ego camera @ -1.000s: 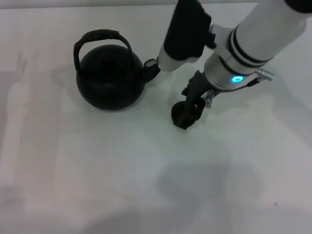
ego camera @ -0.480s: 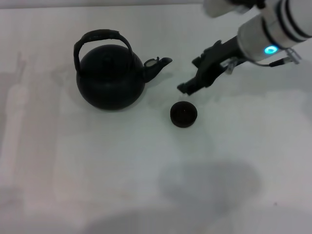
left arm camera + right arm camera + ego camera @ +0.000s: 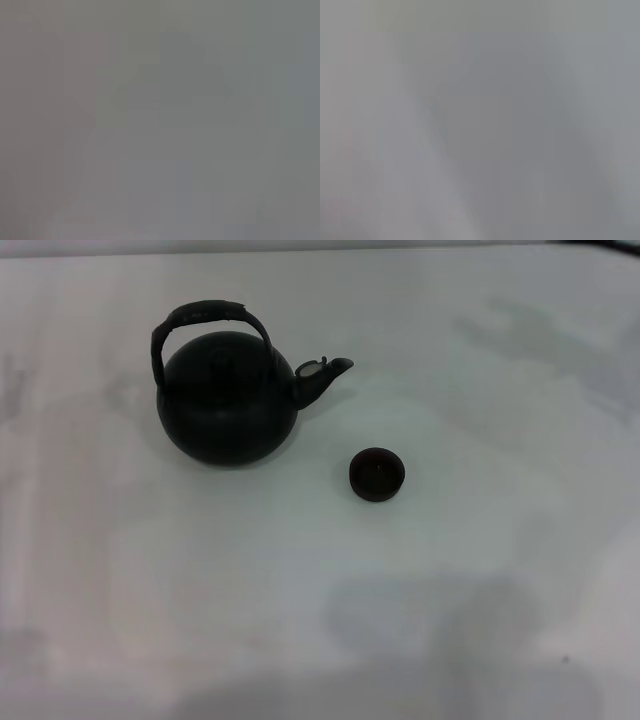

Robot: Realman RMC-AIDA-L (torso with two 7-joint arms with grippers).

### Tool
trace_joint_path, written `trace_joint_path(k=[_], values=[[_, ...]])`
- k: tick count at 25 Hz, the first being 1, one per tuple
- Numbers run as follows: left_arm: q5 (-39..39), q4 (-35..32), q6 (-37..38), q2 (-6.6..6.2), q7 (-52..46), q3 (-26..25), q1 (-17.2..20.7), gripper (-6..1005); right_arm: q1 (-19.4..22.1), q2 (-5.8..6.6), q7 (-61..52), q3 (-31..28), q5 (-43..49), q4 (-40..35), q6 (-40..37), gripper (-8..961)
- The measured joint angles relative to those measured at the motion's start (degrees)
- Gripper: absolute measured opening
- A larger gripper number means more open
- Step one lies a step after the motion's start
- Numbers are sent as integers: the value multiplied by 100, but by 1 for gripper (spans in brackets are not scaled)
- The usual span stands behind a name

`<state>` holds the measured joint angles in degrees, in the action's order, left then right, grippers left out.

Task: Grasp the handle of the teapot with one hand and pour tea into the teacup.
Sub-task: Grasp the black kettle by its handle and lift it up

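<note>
In the head view the black teapot (image 3: 228,400) stands upright on the white table at the upper left, its spout (image 3: 322,374) with a dark tip pointing right. Its arched handle (image 3: 205,318) rises over the top, with a rough wrapped band at the crown. The small dark teacup (image 3: 377,474) sits on the table to the right of and a little nearer than the teapot, apart from it. Only a dark sliver of the right arm shows in the head view, at the top right edge. Both wrist views show only blank grey.
The white table (image 3: 200,590) spreads all around the two objects. Soft shadows lie at the upper right (image 3: 560,340) and along the near edge (image 3: 430,640).
The right arm and gripper, which stood at the teacup a second ago, lifted away to the upper right and have almost left the head view. The teapot and teacup have not moved.
</note>
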<state>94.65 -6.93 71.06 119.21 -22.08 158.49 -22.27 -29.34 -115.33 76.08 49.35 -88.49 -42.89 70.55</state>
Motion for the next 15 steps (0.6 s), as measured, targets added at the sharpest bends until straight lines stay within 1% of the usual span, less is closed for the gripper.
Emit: trace_joint_path(k=[2,3,5,8,11,15], values=[[291,-165,-9,1,-196,-1,28,837,319,-5,818,-223,-1133,393,37,872],[408,-224,-25,3,-270,-2,38,819,434,-7,1125,-238,-1543,504,48,872],[532,-262,-99,16,-303,14,95,784,630,-4,1702,-270,-2082,723,23,872],[483,-297,-126,17,-300,47,160,730,685,10,1852,-353,-2161,863,-63,872],[285,-308,-134,9,-199,60,197,677,716,39,1894,-613,-2147,1119,-155,872],[-275,-292,-107,-1,580,66,192,635,740,45,2035,-726,-2117,1251,-221,872]])
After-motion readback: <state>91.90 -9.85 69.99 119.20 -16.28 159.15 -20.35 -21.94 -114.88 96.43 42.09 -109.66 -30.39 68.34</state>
